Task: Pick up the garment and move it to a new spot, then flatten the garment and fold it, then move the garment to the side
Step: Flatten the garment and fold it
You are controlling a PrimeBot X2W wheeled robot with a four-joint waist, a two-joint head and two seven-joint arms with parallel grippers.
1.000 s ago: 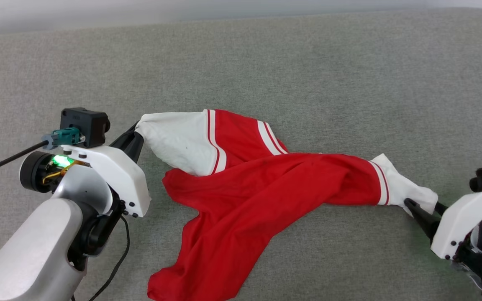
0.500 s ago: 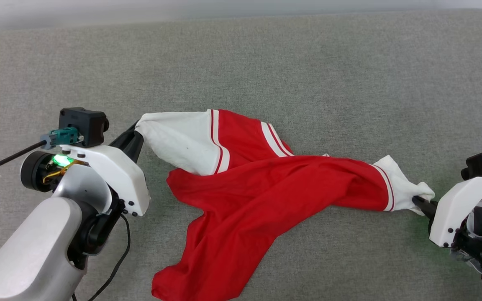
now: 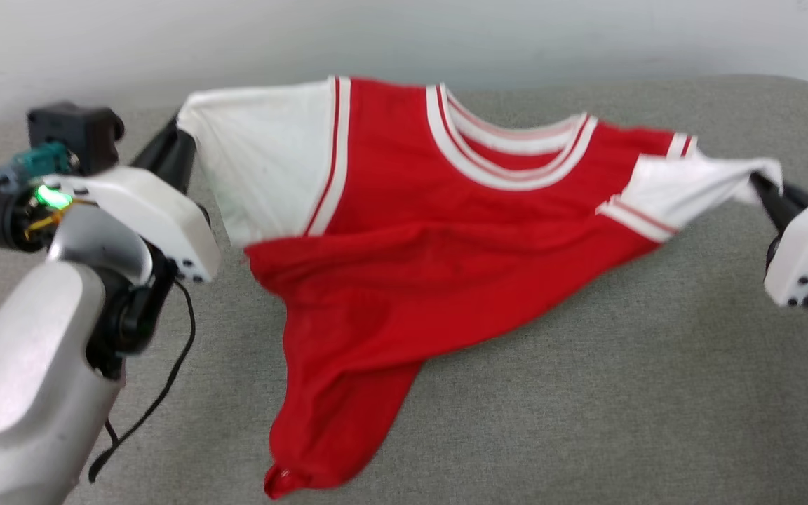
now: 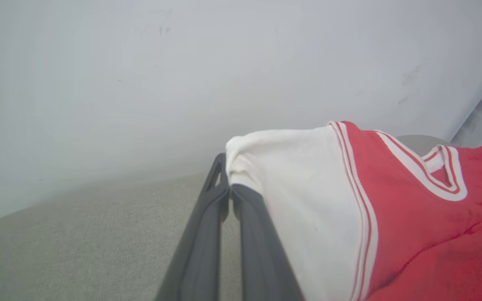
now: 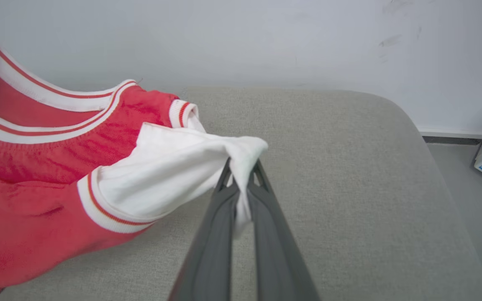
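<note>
counted: one garment (image 3: 404,231), two white sleeves (image 3: 264,161), two grippers. pinched at one sleeve tip by the left gripper (image 3: 181,130), at the other by the right gripper (image 3: 760,184), both jaw pairs clenched tight on cloth. stretched between them over the grey cushion (image 3: 621,365), collar side raised, lower red corner drooping onto the cushion near the front edge. red body, red-and-white striped trim at neck and sleeve seams, some creases. behind, a pale wall (image 3: 446,35); beside the left arm, one black cable (image 3: 165,379) trailing down.
</note>
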